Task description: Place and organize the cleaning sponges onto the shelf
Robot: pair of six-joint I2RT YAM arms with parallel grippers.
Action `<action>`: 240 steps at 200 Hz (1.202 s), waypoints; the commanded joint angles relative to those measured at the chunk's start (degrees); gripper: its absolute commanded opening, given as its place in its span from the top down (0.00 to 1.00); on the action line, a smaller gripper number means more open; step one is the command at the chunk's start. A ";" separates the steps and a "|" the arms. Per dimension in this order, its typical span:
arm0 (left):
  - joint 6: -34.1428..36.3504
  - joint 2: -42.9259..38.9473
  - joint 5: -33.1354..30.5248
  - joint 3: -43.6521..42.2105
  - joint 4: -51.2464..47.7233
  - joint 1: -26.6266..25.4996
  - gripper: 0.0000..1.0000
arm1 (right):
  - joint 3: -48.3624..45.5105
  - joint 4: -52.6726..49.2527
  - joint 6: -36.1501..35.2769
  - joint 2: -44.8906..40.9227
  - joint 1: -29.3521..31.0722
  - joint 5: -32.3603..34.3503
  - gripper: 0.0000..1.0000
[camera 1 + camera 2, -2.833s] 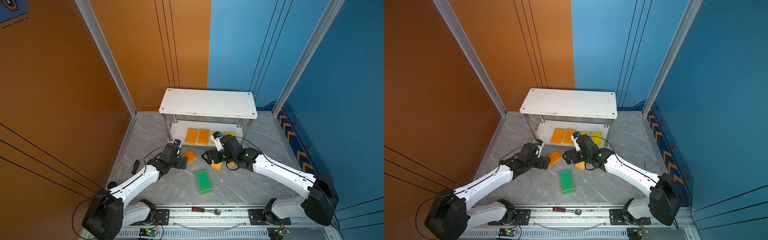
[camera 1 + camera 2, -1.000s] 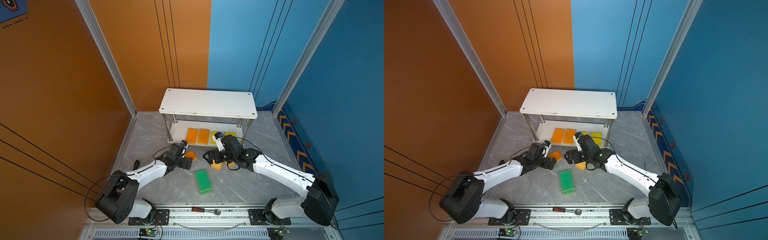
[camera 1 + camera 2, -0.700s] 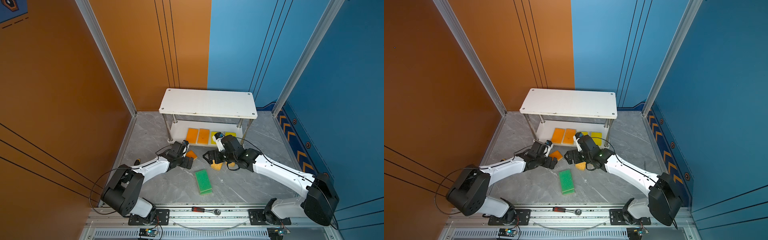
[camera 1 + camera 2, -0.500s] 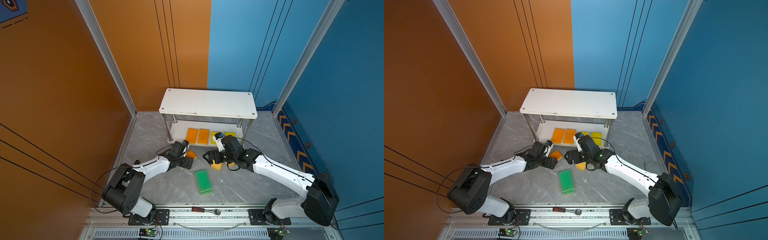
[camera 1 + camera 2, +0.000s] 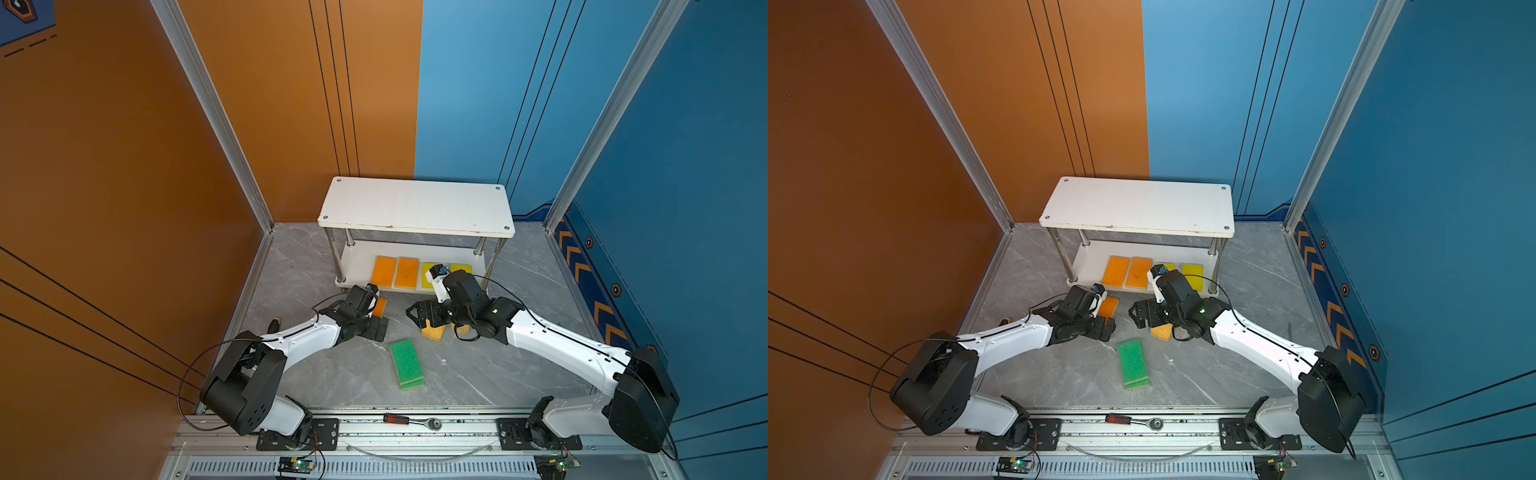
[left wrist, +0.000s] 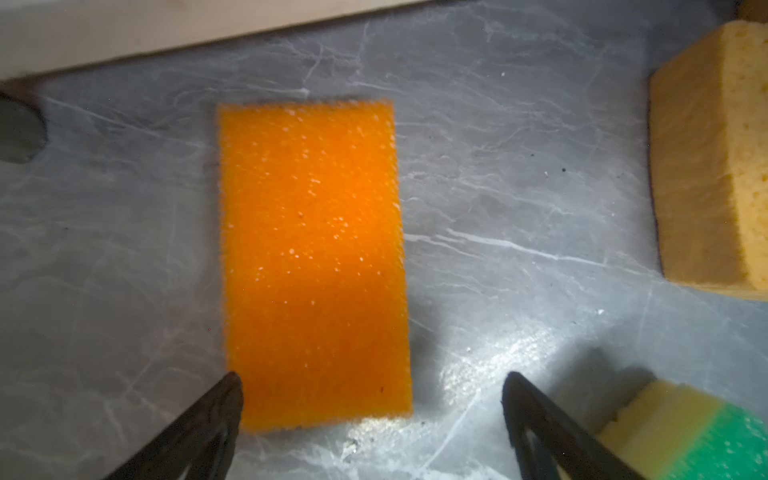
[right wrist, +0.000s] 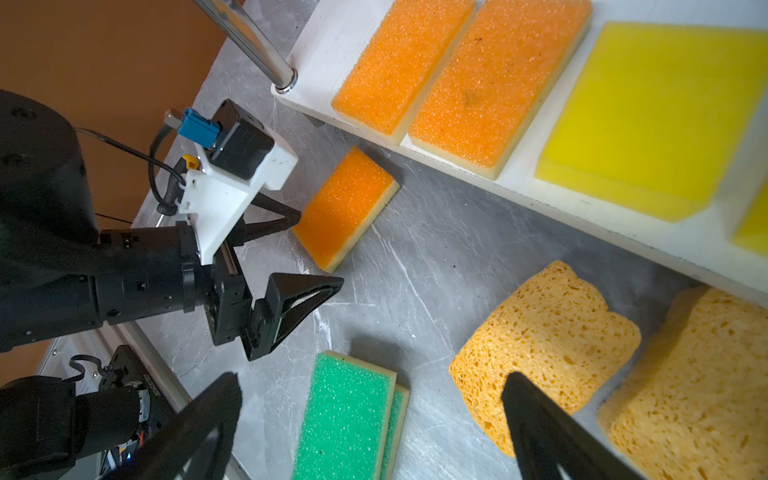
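Booth setup: orange wall panels (image 5: pixel 124 166) meet blue wall panels (image 5: pixel 685 166) around a grey marble-look tabletop (image 5: pixel 299 270), with the white two-tier shelf with chrome posts (image 5: pixel 415 205) at the back. Its lower board holds two orange-topped sponges (image 5: pixel 383 271) and two bright yellow foam sponges (image 7: pixel 648 112) in a row; a third orange-topped sponge (image 6: pixel 311 257), a stacked pair of green-topped sponges (image 5: pixel 405 361) and two porous yellow-orange sponges (image 7: pixel 548 332) sit on the marble in front. The left gripper (image 6: pixel 370 376) has its jaws spread wide at that loose orange one's end, not gripping, and the right gripper (image 7: pixel 370 376) hangs wide open over the porous ones, holding nothing.
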 commanded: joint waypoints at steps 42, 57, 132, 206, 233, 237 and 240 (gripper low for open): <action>-5.36 -4.46 -4.84 -2.17 -2.26 -2.77 0.02 | -1.16 0.98 0.40 -1.14 -0.24 -1.08 0.03; -6.38 -5.59 -6.77 -2.54 -2.01 -2.75 0.02 | -1.16 1.17 0.48 -1.05 -0.24 -1.20 0.03; -11.51 -4.42 -10.89 -4.05 0.27 -2.22 0.02 | -1.22 1.20 0.19 -1.38 -0.24 -1.23 0.03; -13.22 -1.89 -10.15 -6.19 7.03 -3.80 0.02 | -1.35 1.35 0.40 -1.84 -0.24 -1.14 0.03; -13.13 -0.17 -10.25 -6.01 7.39 -3.89 0.02 | -1.49 1.42 0.48 -1.75 -0.24 -1.20 0.03; -13.13 0.09 -10.33 -6.01 7.53 -3.89 0.02 | -1.55 1.36 0.55 -1.75 -0.24 -1.20 0.03; -13.13 0.29 -10.42 -6.01 7.58 -3.89 0.02 | -1.50 1.43 0.58 -1.75 -0.24 -1.13 0.03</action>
